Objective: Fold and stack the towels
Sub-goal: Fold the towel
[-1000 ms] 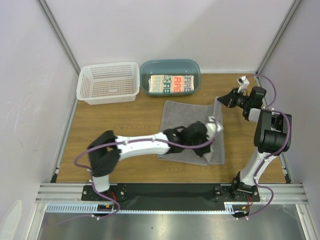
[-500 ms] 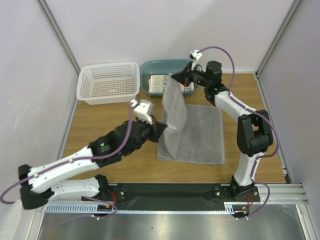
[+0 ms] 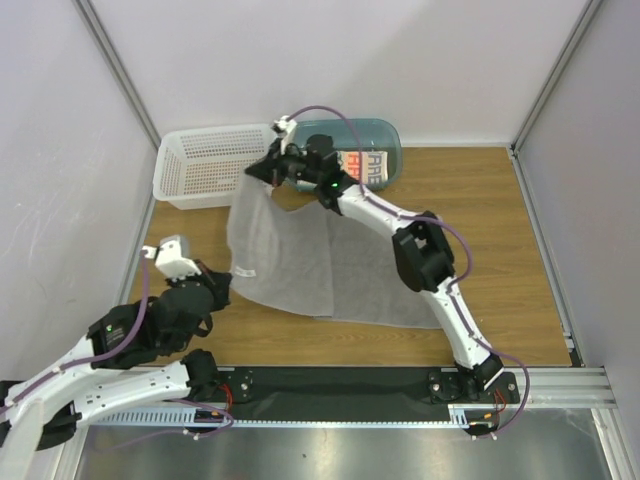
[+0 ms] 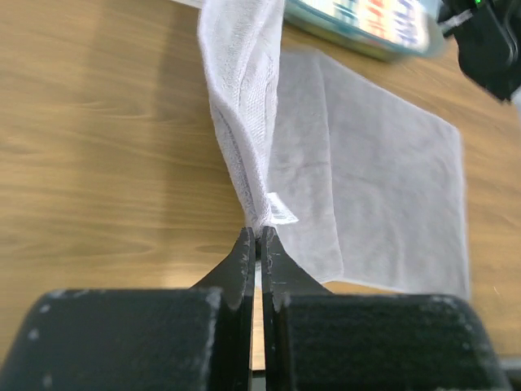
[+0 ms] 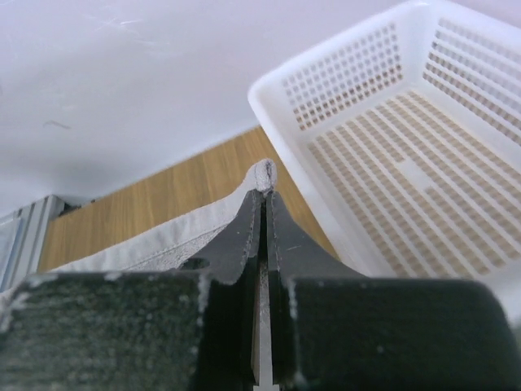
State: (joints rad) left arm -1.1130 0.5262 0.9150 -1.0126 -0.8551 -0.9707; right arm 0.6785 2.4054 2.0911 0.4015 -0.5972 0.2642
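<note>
Mid-fold, I judge, nothing stacked: left gripper (image 4: 259, 236) and right gripper (image 5: 262, 195) each pinch a corner of the large plain grey cloth towel (image 3: 300, 260), half-lifted off the wooden desk (image 3: 480, 230); the white letter-printed towel (image 3: 365, 165) lies in the translucent teal oval tub (image 3: 392, 140).

Matt grey cloth towel (image 3: 300, 265), smooth wood-grain table (image 3: 500, 255)

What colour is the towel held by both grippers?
Plain grey, no print; the large grey cloth towel shows best in top external view.

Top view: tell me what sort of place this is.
Likely a robot lab test cell: a wooden table boxed in by plain white panels, two arms bolted to a metal rail at its edge, holding a grey towel.
</note>
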